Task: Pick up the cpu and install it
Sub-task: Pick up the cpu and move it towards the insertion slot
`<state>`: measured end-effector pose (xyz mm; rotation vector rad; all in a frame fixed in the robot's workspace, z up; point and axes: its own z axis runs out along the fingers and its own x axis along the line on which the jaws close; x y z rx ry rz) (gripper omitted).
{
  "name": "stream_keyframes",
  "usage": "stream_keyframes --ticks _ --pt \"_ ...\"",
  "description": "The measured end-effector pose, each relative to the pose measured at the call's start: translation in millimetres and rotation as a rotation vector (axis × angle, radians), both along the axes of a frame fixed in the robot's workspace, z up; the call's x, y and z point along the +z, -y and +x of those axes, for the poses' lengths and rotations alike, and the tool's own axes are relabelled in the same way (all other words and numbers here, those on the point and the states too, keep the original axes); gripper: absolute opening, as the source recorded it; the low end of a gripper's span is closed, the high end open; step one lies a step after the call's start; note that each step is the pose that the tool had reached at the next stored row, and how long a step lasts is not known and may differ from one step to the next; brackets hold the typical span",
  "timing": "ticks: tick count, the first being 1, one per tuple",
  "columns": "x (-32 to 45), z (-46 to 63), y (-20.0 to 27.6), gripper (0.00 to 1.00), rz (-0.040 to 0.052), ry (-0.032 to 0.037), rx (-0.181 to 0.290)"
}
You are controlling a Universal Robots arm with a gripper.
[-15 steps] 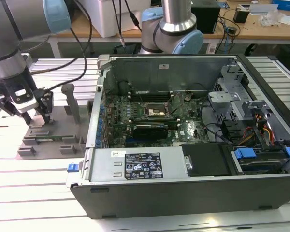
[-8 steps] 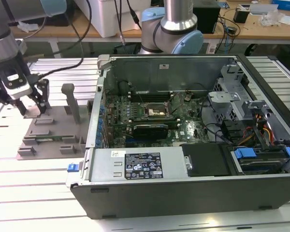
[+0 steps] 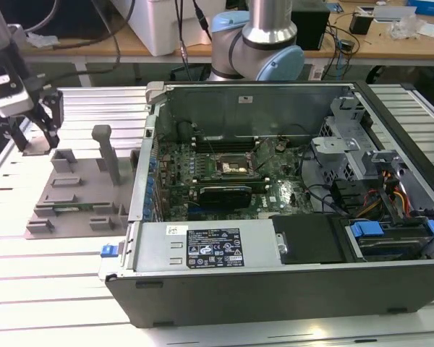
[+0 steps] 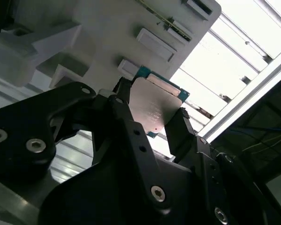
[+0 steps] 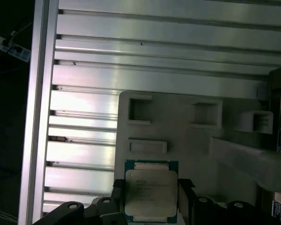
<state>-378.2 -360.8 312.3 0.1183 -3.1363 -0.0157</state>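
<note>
Grey plastic tray [image 3: 72,210] lies on the slatted counter [image 3: 43,289] at the exterior view's left, the hand [image 3: 36,137] over one corner. Second wrist view: black fingers [image 4: 178,133] clamp the cpu [image 4: 154,105] by opposite edges. First wrist view: the cpu [image 5: 151,192] held over the tray.

Slatted table [image 3: 43,289] bears grey holder [image 3: 65,189] and computer case [image 3: 311,289].

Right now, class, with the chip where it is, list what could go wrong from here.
1. The pincer grips the cpu by two thin edges alone, so it may slip or tilt.
2. The socket lies inside the computer case, beyond its side wall. The carried chip could strike that wall.
</note>
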Motion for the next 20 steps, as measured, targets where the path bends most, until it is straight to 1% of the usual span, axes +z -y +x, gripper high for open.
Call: stream_keyframes --ticks 2,4,6,8,10,12,14,15,17,18,19,20 --pt "9.3 0.0 0.0 0.54 0.0000 -0.0001 0.000" --pt "24.7 0.0 0.0 0.54 0.0000 -0.0001 0.000" --pt "33.6 0.0 0.0 0.54 0.0000 -0.0001 0.000" --pt "48.9 0.0 0.0 0.54 0.0000 -0.0002 0.000" --pt "55.3 0.0 0.0 0.54 0.0002 -0.0001 0.000" --pt "57.1 0.0 0.0 0.54 0.0012 0.0001 0.000" --pt "57.2 0.0 0.0 0.54 0.0016 0.0000 0.000" --pt "57.4 3.1 0.1 0.54 0.0015 -0.0004 0.000" --pt "57.2 13.5 0.0 0.54 0.0016 -0.0001 0.000" --pt "57.3 20.5 0.0 0.54 0.0015 -0.0003 0.000" --pt "57.0 32.4 0.0 0.54 0.0016 -0.0001 0.000" --pt "56.8 39.3 -0.1 0.54 0.0016 -0.0001 0.000"
